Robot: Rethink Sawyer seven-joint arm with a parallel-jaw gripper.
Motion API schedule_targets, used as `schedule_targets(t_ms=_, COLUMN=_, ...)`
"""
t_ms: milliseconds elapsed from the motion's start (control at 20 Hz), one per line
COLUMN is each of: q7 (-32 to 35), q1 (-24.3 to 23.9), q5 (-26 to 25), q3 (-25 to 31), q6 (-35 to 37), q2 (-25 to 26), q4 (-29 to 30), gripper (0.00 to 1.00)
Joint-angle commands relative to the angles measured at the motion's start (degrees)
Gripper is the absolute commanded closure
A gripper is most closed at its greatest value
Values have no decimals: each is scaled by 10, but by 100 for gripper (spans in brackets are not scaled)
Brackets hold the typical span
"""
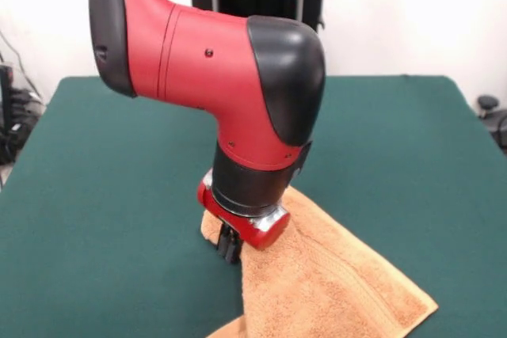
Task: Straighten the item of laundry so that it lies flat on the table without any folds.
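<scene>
Gripper [230, 249] on raised towel [333, 279], jaw state indiscernible; cloth may slip and fold onto table [119, 195].

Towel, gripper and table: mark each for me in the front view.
towel [341, 282], front view, on the raised cloth sloping down to its lower right corner.
gripper [229, 252], front view, at the black tips below the red wrist, against the towel's edge.
table [111, 219], front view, on bare green top at picture left.
</scene>
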Motion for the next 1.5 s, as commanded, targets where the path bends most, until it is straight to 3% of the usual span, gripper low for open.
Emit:
schedule_targets(t_ms=50, q7=152, q1=-1, q5=52, q3=35, q6=-85, q2=37, q4=94, gripper=100)
schedule_targets(t_ms=300, q7=95, q1=-47, q5=80, q3=83, q6=-132, q2=55, q4=114, gripper=100)
schedule_targets(t_ms=700, q7=95, q1=-20, q5=92, q3=45, q6=-102, q2=55, q4=99, gripper=100)
schedule_targets(t_ms=1150, q7=105, q1=9, q5=98, q3=20, q6=-39, q2=-16, q4=142, gripper=100)
schedule_targets(t_ms=1500, q7=122, q1=19, q5=105, q3=14, q6=-55, q2=-8, q4=141, gripper=100)
